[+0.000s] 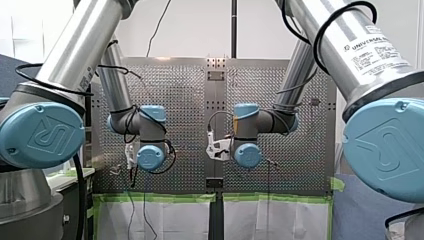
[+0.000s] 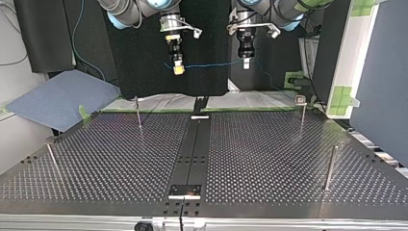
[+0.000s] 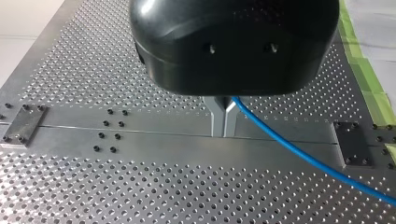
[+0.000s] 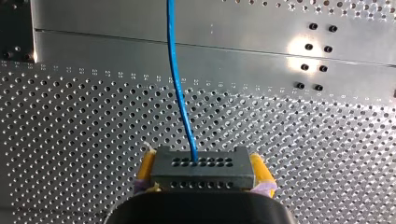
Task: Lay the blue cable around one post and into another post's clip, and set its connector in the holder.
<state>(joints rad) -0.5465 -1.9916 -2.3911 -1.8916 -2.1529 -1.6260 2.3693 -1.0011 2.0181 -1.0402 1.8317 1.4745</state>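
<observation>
Above table's [image 2: 269, 159] far edge, top view: cable [image 2: 211, 64] runs left-right betw. grippers. R gripper [image 2: 178, 68] clamps connector [image 4: 202, 169], L gripper [image 2: 246, 63] pinches cable. Clip post [image 2: 301, 114] sits below-right, nearer L gripper.

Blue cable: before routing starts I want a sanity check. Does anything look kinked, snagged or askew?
Nothing stands out. The blue cable runs unkinked from my left gripper's shut metal fingers to the connector, held squarely between my right gripper's yellow pads. Both hang above the table, clear of the posts.

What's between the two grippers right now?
Only the blue cable, strung from the connector in my right gripper to my left gripper; top view shows it.
</observation>
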